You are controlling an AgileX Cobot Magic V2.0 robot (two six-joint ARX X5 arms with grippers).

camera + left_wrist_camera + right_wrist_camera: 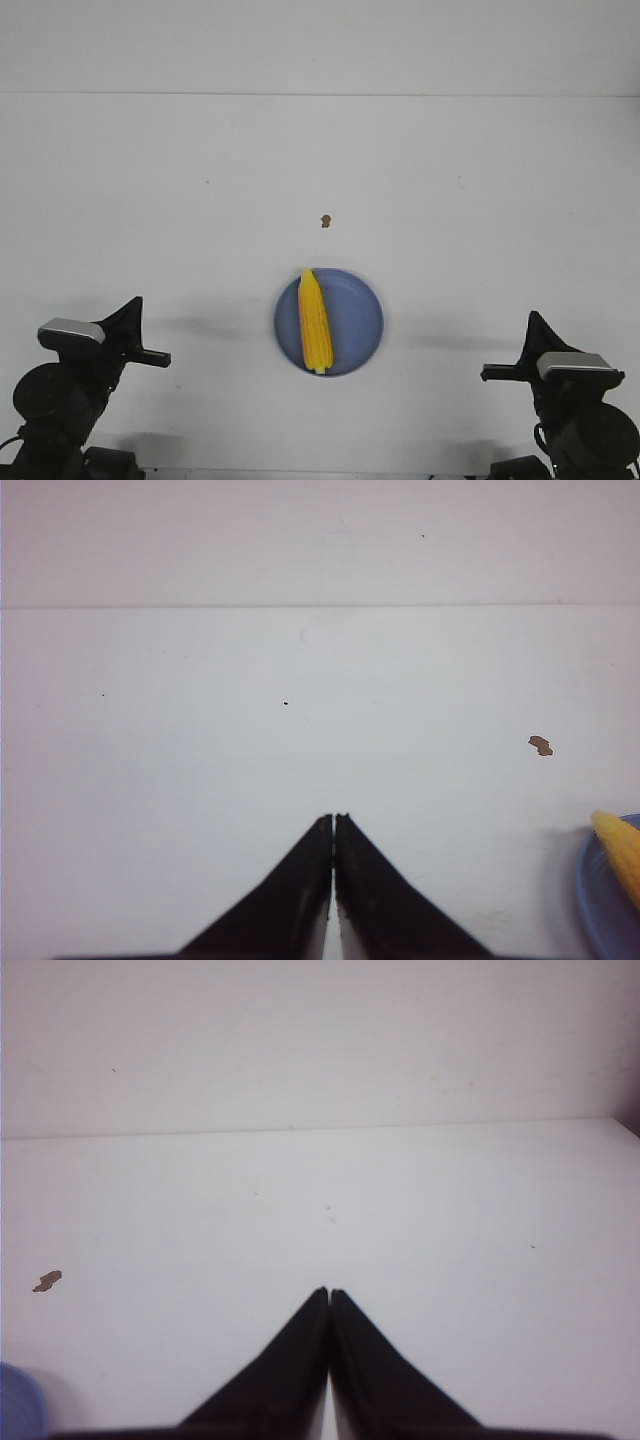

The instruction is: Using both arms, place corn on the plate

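Observation:
The yellow corn (315, 322) lies on the left half of the round blue plate (358, 322), tip pointing away from me, at the table's near centre. My left gripper (134, 304) is shut and empty, well to the left of the plate near the front edge. My right gripper (535, 320) is shut and empty, well to the right of the plate. In the left wrist view the shut gripper (333, 818) points over bare table, with the corn's tip (618, 848) and the plate's rim (597, 905) at the edge. In the right wrist view the shut gripper (328, 1292) points over bare table, with a sliver of plate (18, 1400) in the corner.
A small brown speck (325, 221) lies on the white table beyond the plate; it also shows in the left wrist view (540, 745) and the right wrist view (46, 1281). A seam runs across the table's far part (320, 95).

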